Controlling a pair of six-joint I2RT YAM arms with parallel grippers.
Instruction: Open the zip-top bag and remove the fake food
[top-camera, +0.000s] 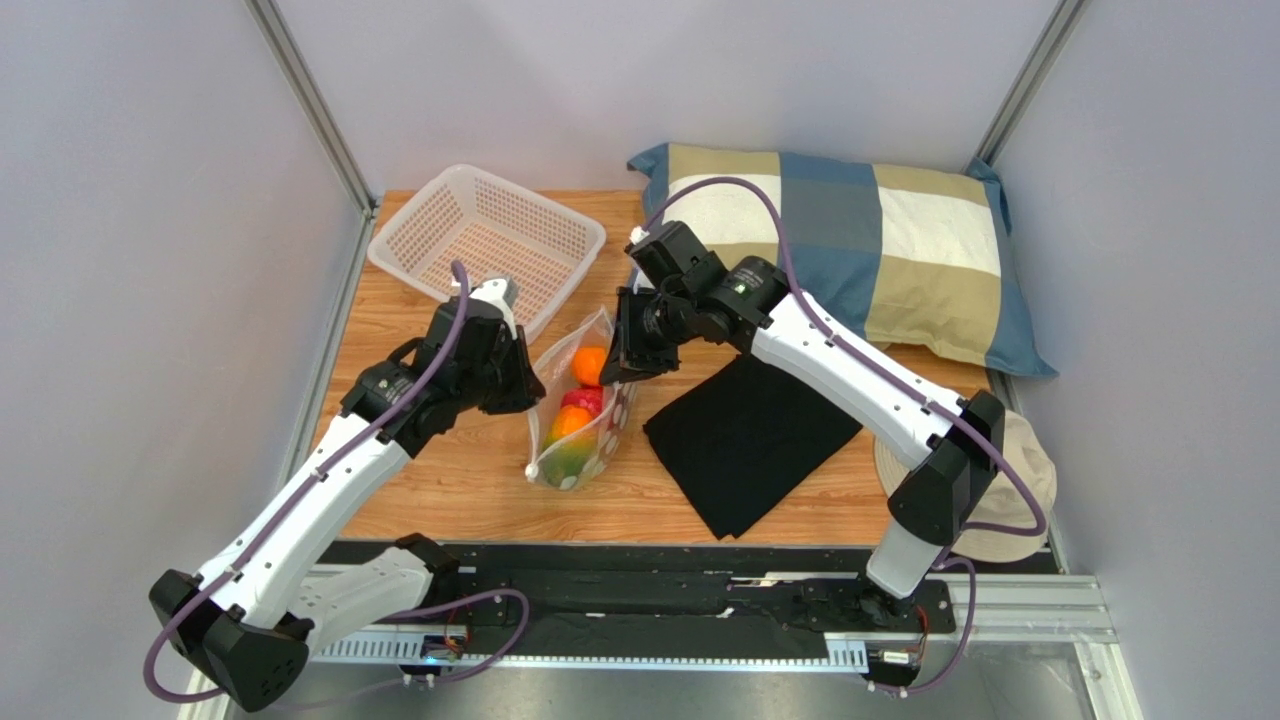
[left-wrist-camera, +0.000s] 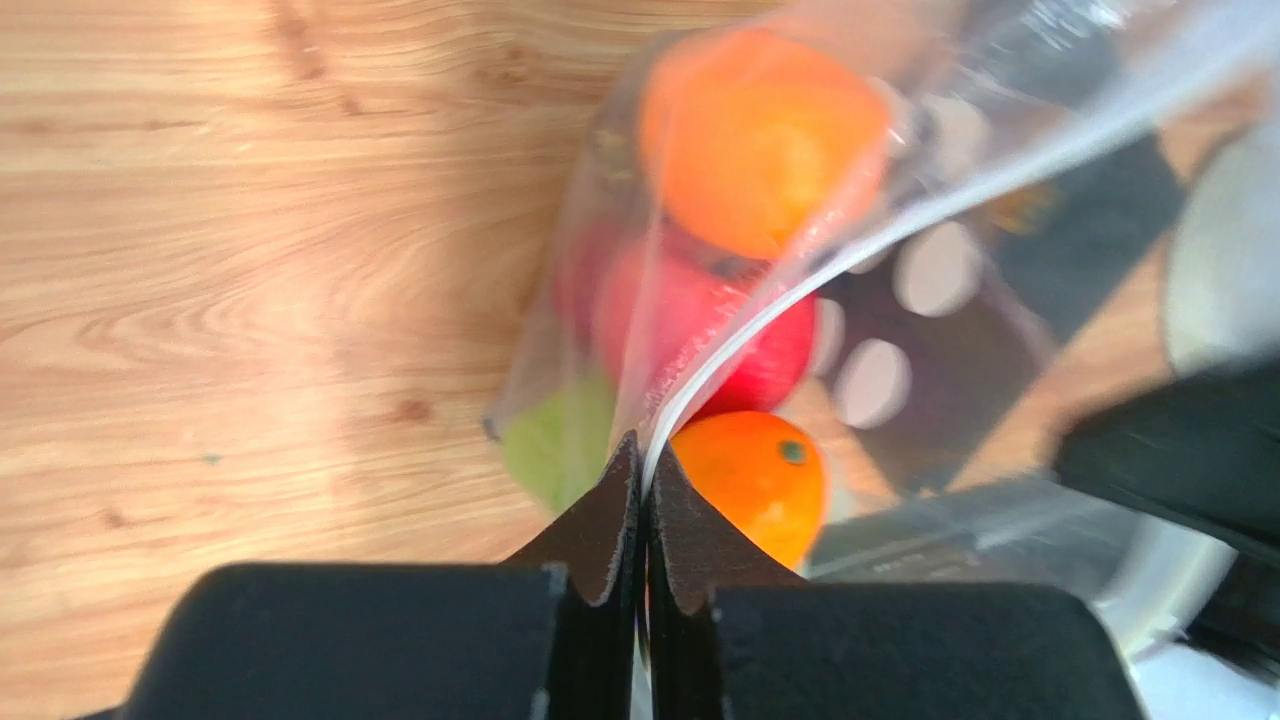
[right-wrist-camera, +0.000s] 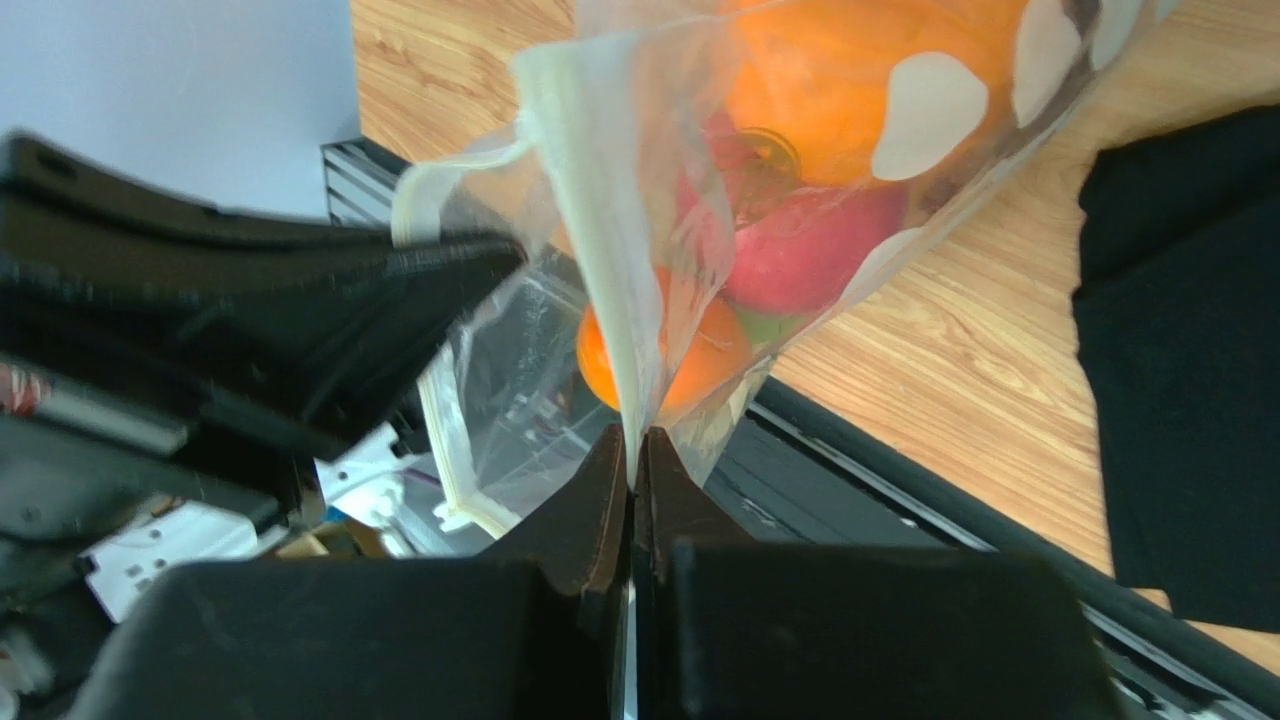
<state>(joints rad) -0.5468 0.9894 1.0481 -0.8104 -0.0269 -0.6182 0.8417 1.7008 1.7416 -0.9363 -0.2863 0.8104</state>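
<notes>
The zip-top bag (top-camera: 577, 417) is at the middle of the tabletop (top-camera: 451, 488), held between the two hands. It is clear crinkled film with white dots on one face. The fake food (top-camera: 580, 405) is all inside it. An orange fruit (left-wrist-camera: 759, 143) sits toward one end, with a red one (left-wrist-camera: 706, 323) next to it, then a second orange one (left-wrist-camera: 751, 480) and a green piece (left-wrist-camera: 564, 443).

The left hand (left-wrist-camera: 646, 468) has its fingers pressed together on one lip of the bag's mouth. The right hand (right-wrist-camera: 634, 453) is clamped the same way on the other lip. In the right wrist view the two lips stand apart. I cannot tell whether the bag's bottom rests on the wood.

A white lattice basket (top-camera: 484, 236) stands just behind the bag, to the left. A black cloth (top-camera: 751, 435) lies flat just right of the bag. A checked pillow (top-camera: 842, 240) lies across the far right of the tabletop. A beige hat (top-camera: 1029, 480) sits at the right edge, beside the right arm.
</notes>
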